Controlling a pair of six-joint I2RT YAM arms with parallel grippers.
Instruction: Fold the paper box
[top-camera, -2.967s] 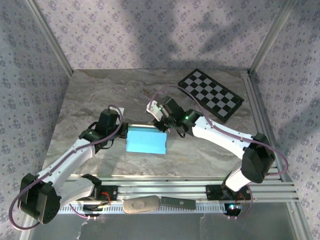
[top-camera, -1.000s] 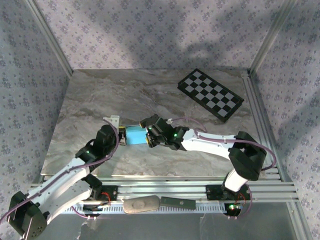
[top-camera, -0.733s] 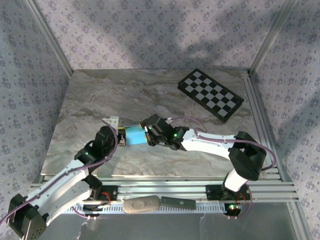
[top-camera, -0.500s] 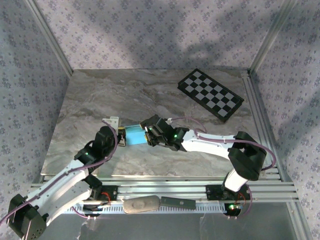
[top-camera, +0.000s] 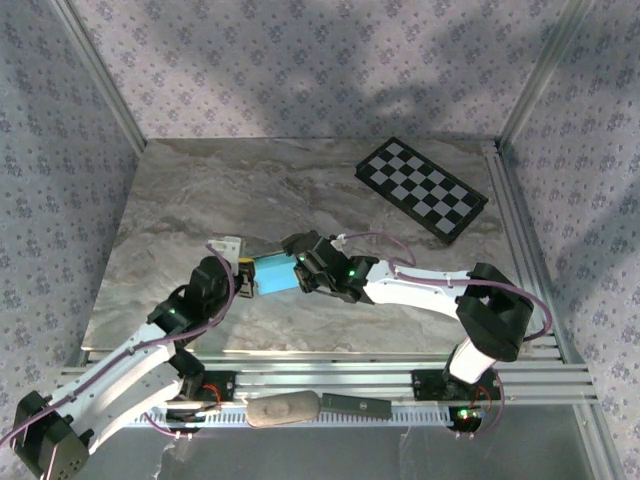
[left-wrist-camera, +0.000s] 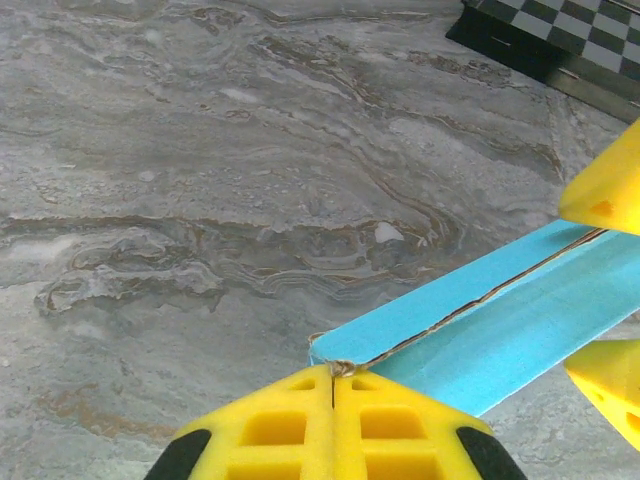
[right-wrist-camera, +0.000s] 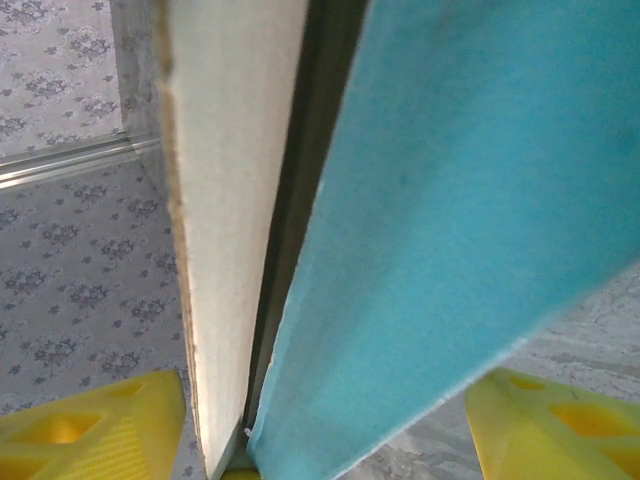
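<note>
The paper box (top-camera: 272, 273), a flat turquoise card rectangle, lies between both grippers just above the marble table. My left gripper (top-camera: 243, 277) is shut on its left corner; in the left wrist view the yellow fingers (left-wrist-camera: 333, 375) pinch the frayed corner of the paper box (left-wrist-camera: 480, 320). My right gripper (top-camera: 300, 272) is open and straddles the right end, one yellow fingertip (left-wrist-camera: 605, 190) above the edge and one below. In the right wrist view the paper box (right-wrist-camera: 470, 180) stands between the spread fingers (right-wrist-camera: 560, 420), its white inner flap (right-wrist-camera: 235, 200) parted from the turquoise face by a dark gap.
A black-and-white checkerboard (top-camera: 422, 188) lies at the back right of the marble table (top-camera: 180, 200). Patterned walls with metal corner posts close in three sides. An aluminium rail (top-camera: 400, 385) runs along the near edge by the arm bases.
The box has turned slightly, its right end now a bit higher. The right jaws have spread wider. The left gripper stays pinched on the corner.
</note>
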